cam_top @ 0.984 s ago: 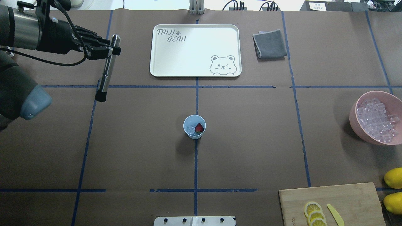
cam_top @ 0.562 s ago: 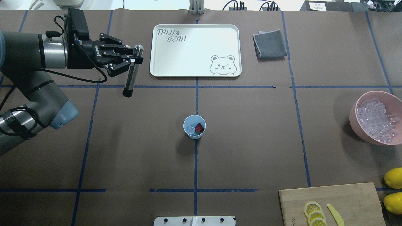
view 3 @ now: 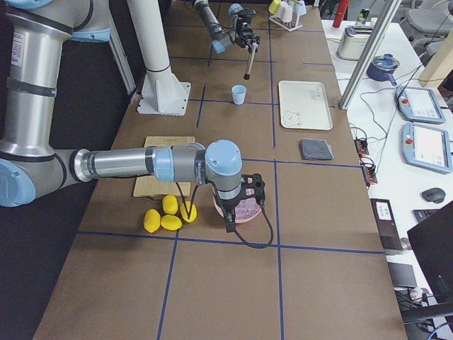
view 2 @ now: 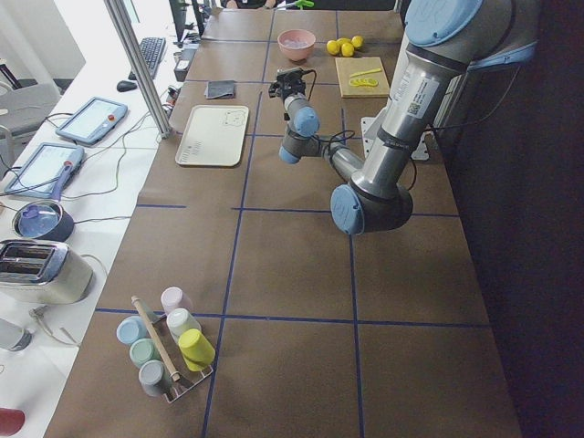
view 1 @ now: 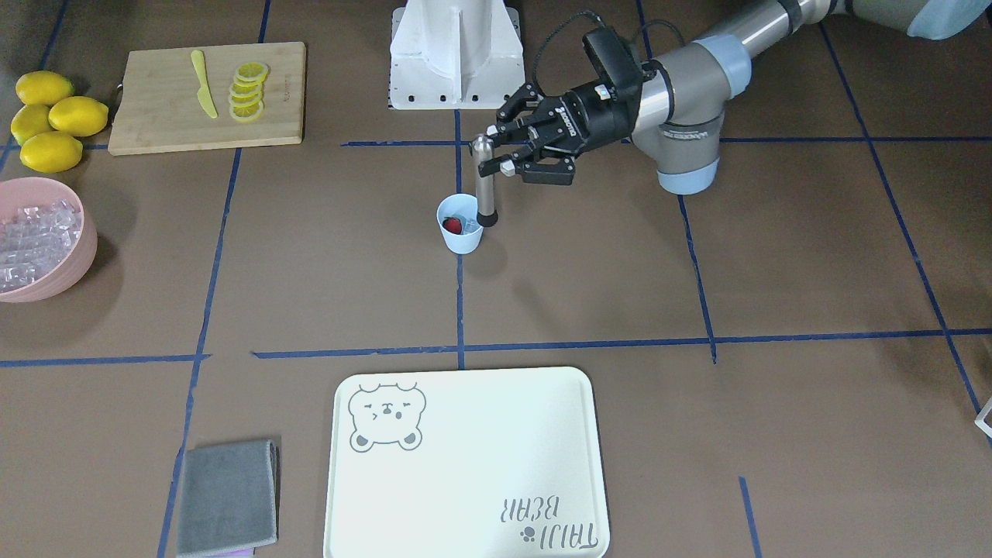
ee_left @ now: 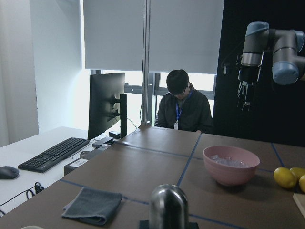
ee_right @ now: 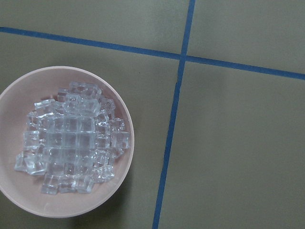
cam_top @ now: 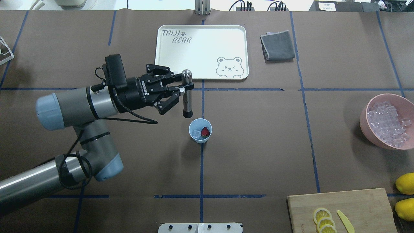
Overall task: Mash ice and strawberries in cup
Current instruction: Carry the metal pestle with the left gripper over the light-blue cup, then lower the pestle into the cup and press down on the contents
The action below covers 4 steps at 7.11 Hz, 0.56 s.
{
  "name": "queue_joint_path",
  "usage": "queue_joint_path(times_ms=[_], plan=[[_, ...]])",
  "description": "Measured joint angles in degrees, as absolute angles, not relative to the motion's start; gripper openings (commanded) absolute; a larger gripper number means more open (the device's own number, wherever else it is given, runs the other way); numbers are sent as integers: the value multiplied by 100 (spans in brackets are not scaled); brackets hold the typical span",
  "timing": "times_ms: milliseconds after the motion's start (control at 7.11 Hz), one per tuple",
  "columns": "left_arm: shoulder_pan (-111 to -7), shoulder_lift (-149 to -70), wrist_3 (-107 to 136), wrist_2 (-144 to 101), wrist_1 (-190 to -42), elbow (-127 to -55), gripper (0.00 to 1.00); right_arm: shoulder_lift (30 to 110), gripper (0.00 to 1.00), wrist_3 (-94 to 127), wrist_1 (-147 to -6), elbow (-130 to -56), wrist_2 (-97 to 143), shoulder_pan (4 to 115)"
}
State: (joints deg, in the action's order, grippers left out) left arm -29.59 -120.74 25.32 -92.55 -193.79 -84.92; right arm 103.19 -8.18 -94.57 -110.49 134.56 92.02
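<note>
The cup (cam_top: 190, 131) stands upright near the middle of the worktop (cam_top: 258, 155), on a blue tape line; inside it lie a few cubes of ice (cam_top: 196, 133) and, beside them, one strawberry (cam_top: 205, 131) that looks whole and unmashed. Just beyond the rim hangs the masher (cam_top: 187, 97), a metal rod with a dark tip pointing down; the side view shows it close beside the cup, not yet in it. The left gripper (cam_top: 185, 89) holds the rod near its rounded top, jaws closed tight on it, the arm reaching in level from the robot's left. Further out, the right gripper (ee_left: 245, 98) hangs over the pink bowl (cam_top: 364, 113) of spare cubes at the worktop's edge; its jaws are open. As I judge it, the filling is done and the tool is in hand; the mashing itself has not begun: the tip must be centred over the cup, lowered, and pressed down repeatedly.
</note>
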Motion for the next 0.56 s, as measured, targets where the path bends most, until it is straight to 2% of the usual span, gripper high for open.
queue_joint_path(times_ms=[562], plan=[[-2699, -12192, 2312, -8874, -19707, -8243, 5, 10315, 99, -817, -9457, -11056, 13456, 9202]])
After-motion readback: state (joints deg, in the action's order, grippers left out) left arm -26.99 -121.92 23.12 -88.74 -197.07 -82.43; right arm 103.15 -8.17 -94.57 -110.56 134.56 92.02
